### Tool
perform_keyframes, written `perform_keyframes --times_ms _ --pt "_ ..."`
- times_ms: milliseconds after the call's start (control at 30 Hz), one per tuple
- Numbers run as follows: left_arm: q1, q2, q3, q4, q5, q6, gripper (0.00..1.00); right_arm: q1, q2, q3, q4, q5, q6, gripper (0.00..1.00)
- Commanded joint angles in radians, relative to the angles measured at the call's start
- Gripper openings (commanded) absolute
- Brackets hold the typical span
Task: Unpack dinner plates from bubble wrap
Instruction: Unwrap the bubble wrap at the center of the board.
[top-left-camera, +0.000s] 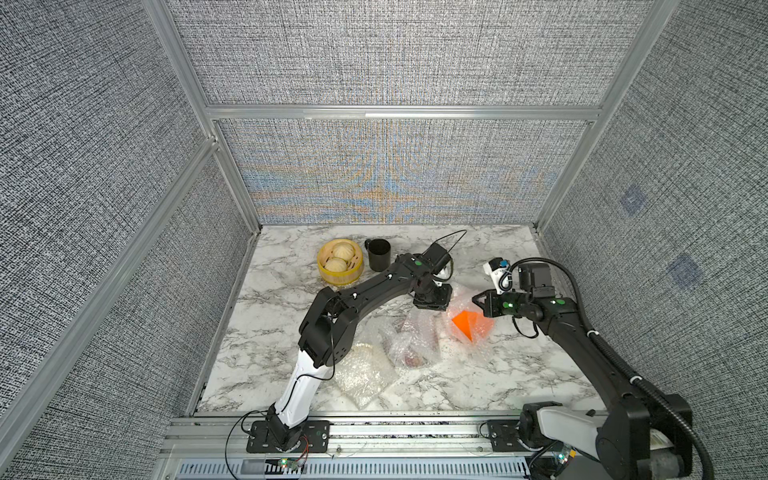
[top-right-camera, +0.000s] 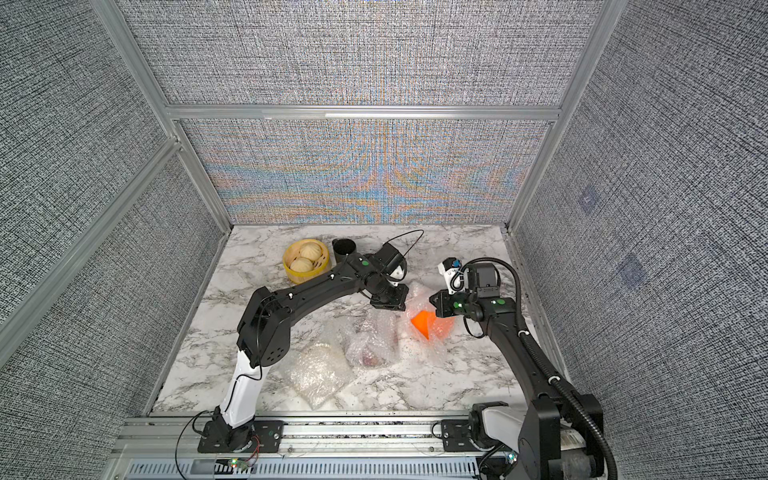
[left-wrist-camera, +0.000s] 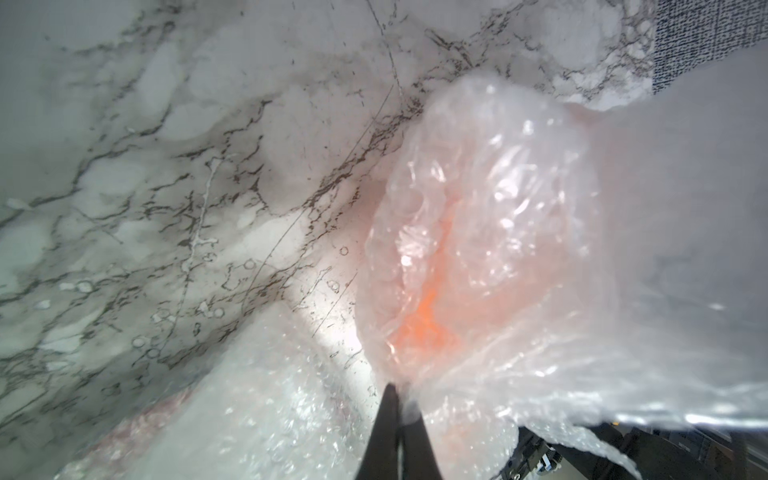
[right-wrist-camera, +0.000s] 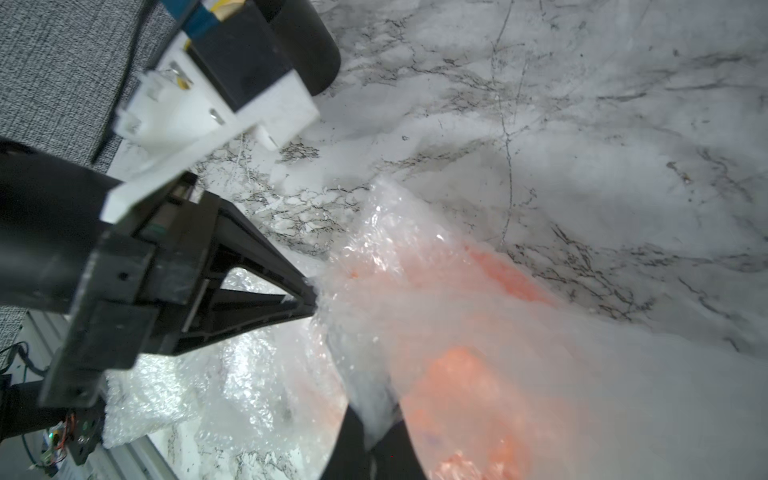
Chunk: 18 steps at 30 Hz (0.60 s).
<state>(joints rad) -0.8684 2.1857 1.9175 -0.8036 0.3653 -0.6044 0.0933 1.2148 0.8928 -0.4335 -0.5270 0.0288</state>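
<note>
1. Top views, both: the yellow steamer basket stands near the back edge of the marble table. It holds two pale buns.
2. A black cup stands just beside the basket; its inside is too dark to tell what it holds.
3. The orange plate sits right of centre inside loose bubble wrap. One bright wedge of it is bare, and the rest shows only as an orange glow through the plastic.
4. In the right wrist view the left gripper has its fingers together, pinching an edge of that bubble wrap.
5. The right gripper has its fingers pressed together on a fold of the same sheet, on the side nearer the right wall.
6. Two more wrapped bundles lie nearer the front. The crumpled bundle has dark red showing inside and lies against the orange plate's wrap. The flat pale bundle lies just beside the left arm.
7. Bare marble lies open in front of the orange plate toward the front right corner. More lies along the left wall and at the back right corner.
8. The right arm's wrist hangs near the table's right edge.
</note>
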Motion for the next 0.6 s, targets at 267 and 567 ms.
perform_keyframes --times_ms 267,567 --pt "0.002 0.042 0.049 -0.113 -0.049 0.043 0.00 -0.027 0.038 0.007 -0.106 0.047 -0.003 0.64" --pt "0.009 0.060 0.056 -0.135 -0.061 0.061 0.00 -0.039 0.109 -0.046 -0.093 -0.019 -0.110 0.62"
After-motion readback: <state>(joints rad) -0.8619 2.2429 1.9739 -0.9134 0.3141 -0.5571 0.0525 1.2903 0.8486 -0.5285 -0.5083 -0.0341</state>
